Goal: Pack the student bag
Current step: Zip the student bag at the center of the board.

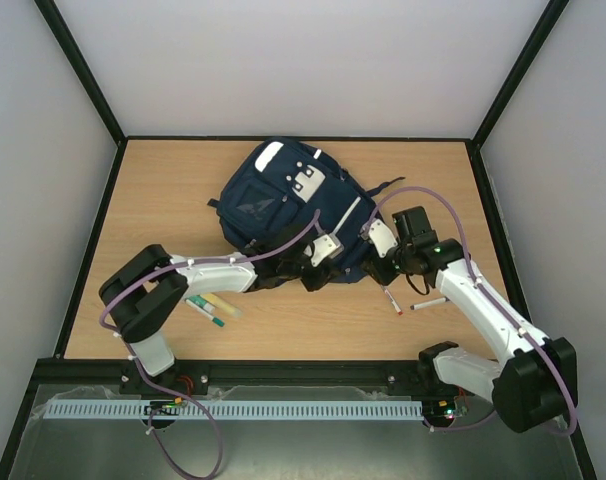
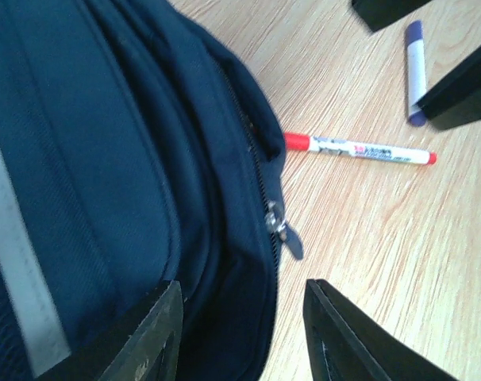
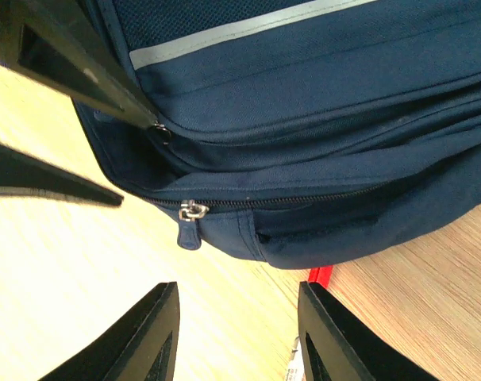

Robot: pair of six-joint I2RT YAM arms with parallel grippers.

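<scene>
Trouble is likeliest around the zipper. The student bag (image 1: 288, 205) lies flat in the upper middle of the top view, on the wooden table (image 1: 163, 200), with its lower edge toward both arms. The left gripper (image 2: 240, 337) stands partly open at the bottom of its wrist view. The bag's rounded edge runs down between its fingers but is not visibly pinched, so it holds nothing. The zipper pull (image 2: 286, 238) hangs just above that gap, near the frame's centre, and the stretch of zip in view looks closed. The right gripper (image 3: 236, 333) is also partly open and empty, low in its own view, with a pull just above and to its left.

If the left jaws close now, they would probably catch loose fabric rather than the small pull. The soft, unpinned bag would then slide across the table instead of unzipping. A red marker (image 2: 359, 149) lies with its cap against the bag's edge, right of centre, and a purple-capped marker (image 2: 416, 71) lies near the upper right. A dragged bag could roll either marker away. The two grippers also work near each other and could collide.
</scene>
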